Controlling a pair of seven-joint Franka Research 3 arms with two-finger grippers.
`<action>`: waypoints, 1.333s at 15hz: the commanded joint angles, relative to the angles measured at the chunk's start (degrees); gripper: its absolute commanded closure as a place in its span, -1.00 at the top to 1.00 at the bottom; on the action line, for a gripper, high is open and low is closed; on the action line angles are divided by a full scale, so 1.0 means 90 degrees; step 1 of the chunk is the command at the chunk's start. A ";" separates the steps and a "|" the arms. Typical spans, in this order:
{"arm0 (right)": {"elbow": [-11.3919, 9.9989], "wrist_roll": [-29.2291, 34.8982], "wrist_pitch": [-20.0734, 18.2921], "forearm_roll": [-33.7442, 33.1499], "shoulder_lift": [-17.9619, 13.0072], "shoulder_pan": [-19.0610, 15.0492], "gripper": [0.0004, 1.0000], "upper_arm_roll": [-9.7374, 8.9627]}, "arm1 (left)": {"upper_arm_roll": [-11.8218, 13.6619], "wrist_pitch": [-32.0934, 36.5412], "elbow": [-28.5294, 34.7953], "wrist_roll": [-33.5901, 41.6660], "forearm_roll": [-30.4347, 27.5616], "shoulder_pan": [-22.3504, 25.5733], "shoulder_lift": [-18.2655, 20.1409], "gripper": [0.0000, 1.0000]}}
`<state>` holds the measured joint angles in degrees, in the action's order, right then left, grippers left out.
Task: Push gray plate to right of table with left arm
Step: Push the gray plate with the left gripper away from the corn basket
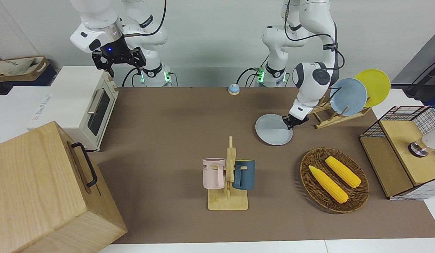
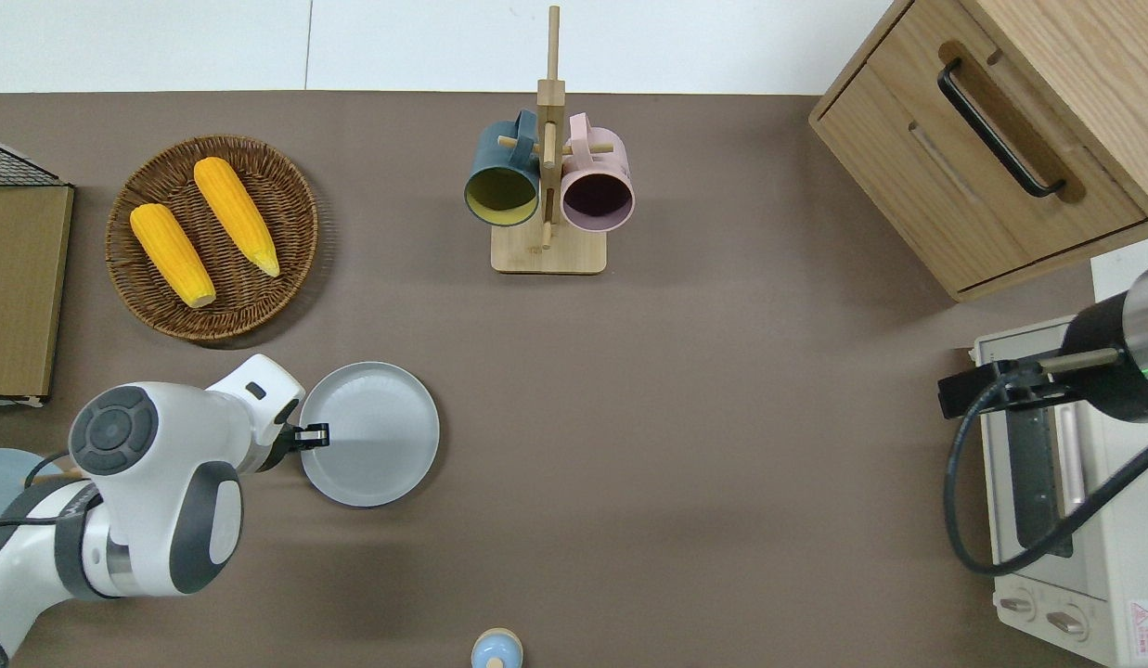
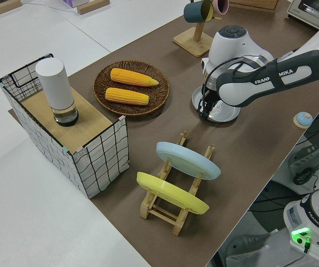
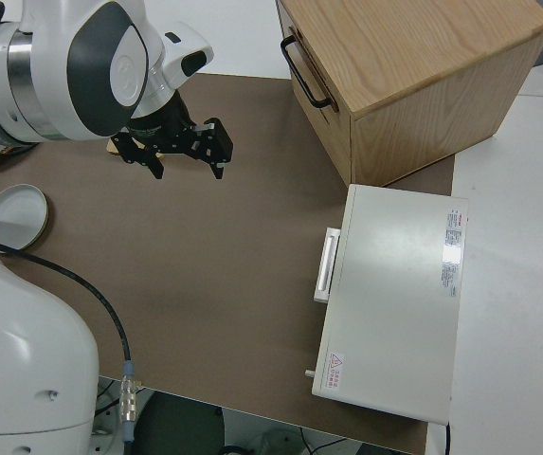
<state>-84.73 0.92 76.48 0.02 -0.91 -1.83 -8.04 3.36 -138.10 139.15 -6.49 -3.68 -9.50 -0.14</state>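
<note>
The gray plate (image 2: 379, 441) (image 1: 272, 130) lies flat on the brown table (image 2: 722, 445), near the left arm's end and nearer to the robots than the wicker basket. My left gripper (image 2: 316, 434) (image 1: 289, 123) is low, with its fingers shut and its tip set just inside the plate's rim on the side toward the left arm's end. The arm hides part of the plate (image 3: 226, 111) in the left side view. The plate's edge (image 4: 20, 213) also shows in the right side view. My right gripper (image 4: 188, 169) (image 1: 125, 67) is parked with its fingers open and nothing between them.
A wicker basket (image 2: 286, 269) with two corn cobs lies farther from the robots than the plate. A mug rack (image 2: 548, 255) stands mid-table. A dish rack holds a sky-blue plate (image 1: 348, 96) and a yellow plate (image 1: 373, 86). A wooden cabinet (image 2: 991, 139), a toaster oven (image 1: 83, 105), and a small bell (image 1: 233, 89) are also there.
</note>
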 commanded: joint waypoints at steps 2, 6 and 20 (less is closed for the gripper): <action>0.0059 0.0074 -0.0099 0.0027 -0.0016 -0.0119 0.97 -0.0102 | 0.0027 -0.0203 -0.0012 -0.0918 -0.0011 -0.0808 -0.0268 -1.00; 0.0059 0.0074 -0.0099 0.0027 -0.0016 -0.0119 0.97 -0.0102 | 0.0027 -0.0193 -0.0051 -0.1330 -0.0166 -0.1307 -0.0277 -1.00; 0.0059 0.0074 -0.0099 0.0027 -0.0016 -0.0128 0.97 -0.0102 | -0.0090 -0.0203 -0.0705 -0.2959 -0.0851 -0.3036 -0.0746 -1.00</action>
<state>-84.73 0.92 76.48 0.02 -0.91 -1.83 -8.04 3.01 -139.28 135.08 -29.54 -10.42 -33.93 -3.73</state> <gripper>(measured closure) 0.013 0.987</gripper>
